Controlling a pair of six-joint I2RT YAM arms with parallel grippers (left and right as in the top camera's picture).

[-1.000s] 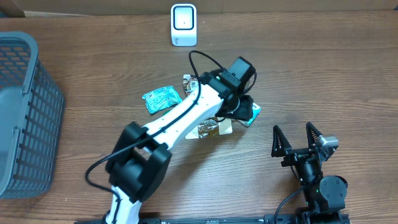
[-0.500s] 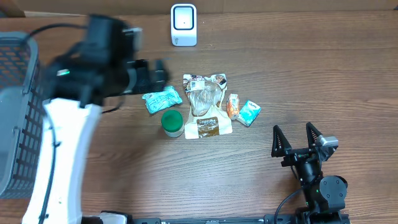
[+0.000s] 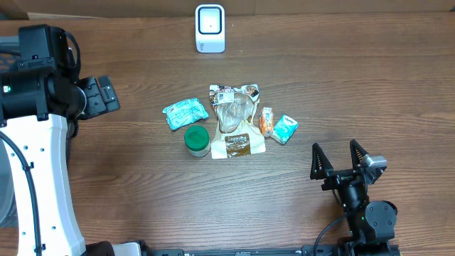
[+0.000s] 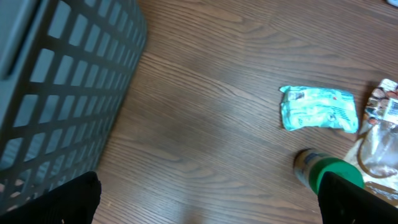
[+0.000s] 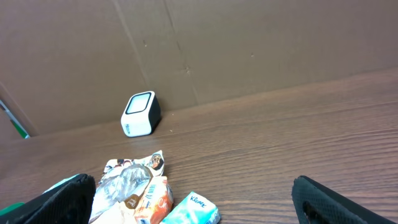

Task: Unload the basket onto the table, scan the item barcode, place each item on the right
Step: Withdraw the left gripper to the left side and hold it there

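Left gripper (image 3: 107, 96) swung back beside basket (image 4: 25, 37), jaws wide, seemingly empty

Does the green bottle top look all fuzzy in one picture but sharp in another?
Left wrist view: the round green-capped bottle is fairly sharp. Overhead view: that bottle looks crisp. Right wrist view: the white box scanner is clear; the dark fingertips are blurry.

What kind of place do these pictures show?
Probably a mock shop checkout bench for robot practice: a small white box-shaped scanner on a brown wooden table, a grey plastic grid basket, and packaged goods such as a teal crinkled packet.
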